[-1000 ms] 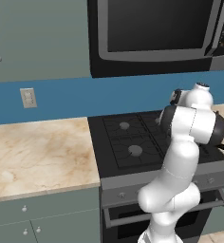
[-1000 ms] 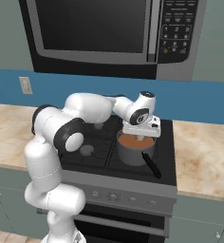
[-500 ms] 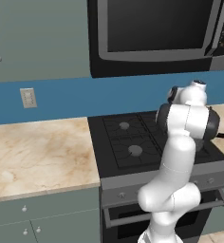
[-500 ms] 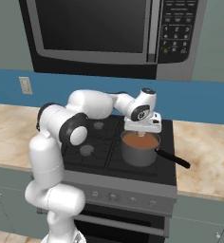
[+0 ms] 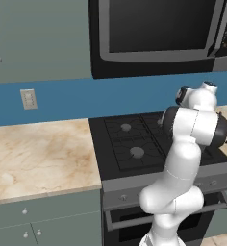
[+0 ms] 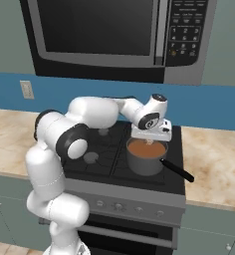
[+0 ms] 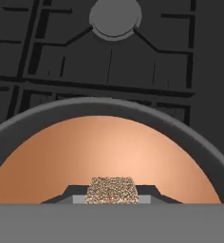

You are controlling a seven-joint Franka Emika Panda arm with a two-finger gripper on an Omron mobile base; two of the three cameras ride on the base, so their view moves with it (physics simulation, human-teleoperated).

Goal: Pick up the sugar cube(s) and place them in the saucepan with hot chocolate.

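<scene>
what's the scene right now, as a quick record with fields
place: stove under a microwave
pan: on the front right burner, brown liquid inside
pan handle: points to the front right
sugar cube: speckled tan, held between the fingertips
tool: shut on the sugar cube, above the liquid
task state: cube not yet released
counter: marble, either side of the stove

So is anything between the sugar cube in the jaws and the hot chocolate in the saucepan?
Nothing visible. The sugar cube sits held in the gripper directly over the saucepan, with only open reddish-brown liquid beneath it.
</scene>
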